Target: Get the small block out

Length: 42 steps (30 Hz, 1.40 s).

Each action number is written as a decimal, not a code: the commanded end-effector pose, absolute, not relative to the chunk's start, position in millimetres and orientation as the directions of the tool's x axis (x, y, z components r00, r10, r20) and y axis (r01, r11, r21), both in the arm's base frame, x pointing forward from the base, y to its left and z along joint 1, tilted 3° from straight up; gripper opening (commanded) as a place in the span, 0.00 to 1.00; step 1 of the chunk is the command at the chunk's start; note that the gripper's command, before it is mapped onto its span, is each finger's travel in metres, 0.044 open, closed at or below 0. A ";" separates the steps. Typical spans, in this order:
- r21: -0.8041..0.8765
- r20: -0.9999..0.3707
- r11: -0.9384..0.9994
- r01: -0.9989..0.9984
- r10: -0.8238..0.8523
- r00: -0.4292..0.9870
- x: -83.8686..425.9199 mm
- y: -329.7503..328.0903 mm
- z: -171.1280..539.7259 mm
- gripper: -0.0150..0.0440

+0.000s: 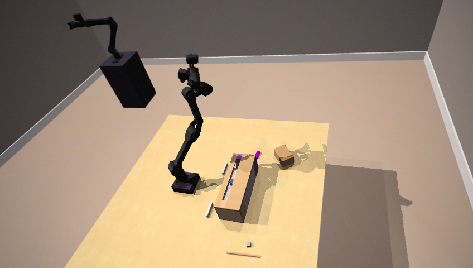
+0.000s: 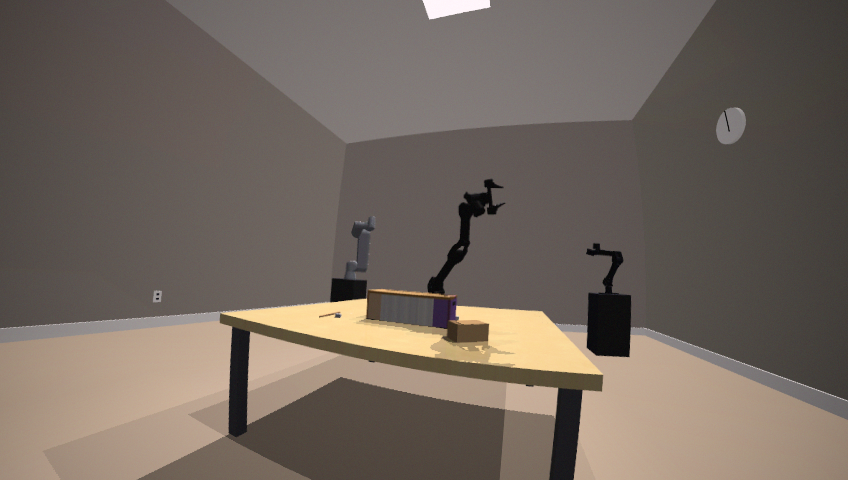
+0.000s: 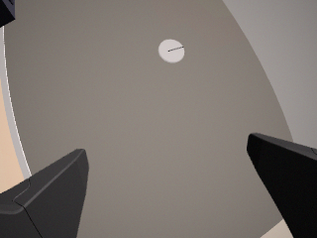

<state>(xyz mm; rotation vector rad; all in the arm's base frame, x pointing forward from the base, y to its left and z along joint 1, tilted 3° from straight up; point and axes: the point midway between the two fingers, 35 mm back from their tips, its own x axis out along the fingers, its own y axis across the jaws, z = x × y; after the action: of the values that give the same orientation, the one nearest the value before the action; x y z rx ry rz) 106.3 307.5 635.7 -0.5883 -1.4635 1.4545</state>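
The box (image 1: 247, 172) (image 2: 410, 293) stands on the table, with a brown top, one brown end and one purple end. Its open-looking clear front faces the arm's base. Through it a pale shelf (image 1: 227, 192) shows, with a small blue block (image 1: 231, 181) about midway along it. The exterior view shows only the back of the box, so the block is hidden there. My gripper (image 2: 503, 195) (image 3: 171, 151) is open and empty, raised high above the table and well away from the box. The wrist view shows wall, ceiling and floor between and around the fingers, a round white clock on the wall and a dark object at the top left corner.
A brown block (image 1: 283, 156) (image 2: 467, 330) lies beyond the purple end. A small purple piece (image 1: 257, 154) is close to that end. Two white bars (image 1: 225, 168) (image 1: 209, 209) lie before the front. A small grey cube (image 1: 248, 244) and a thin wooden stick (image 1: 243, 254) lie beyond the brown end.
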 end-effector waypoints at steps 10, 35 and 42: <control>-0.889 0.405 0.455 -0.058 0.719 -0.565 24.0 273.4 674.4 0.93; 0.176 0.697 0.977 0.117 -0.040 -0.716 -106.0 23.0 738.3 0.93; 0.564 0.684 0.811 0.155 -0.352 -0.639 -93.1 -80.7 728.2 0.93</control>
<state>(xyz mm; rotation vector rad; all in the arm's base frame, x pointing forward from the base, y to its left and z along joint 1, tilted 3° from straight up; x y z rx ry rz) -104.1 -26.1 736.4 0.0479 -2.2748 -0.5256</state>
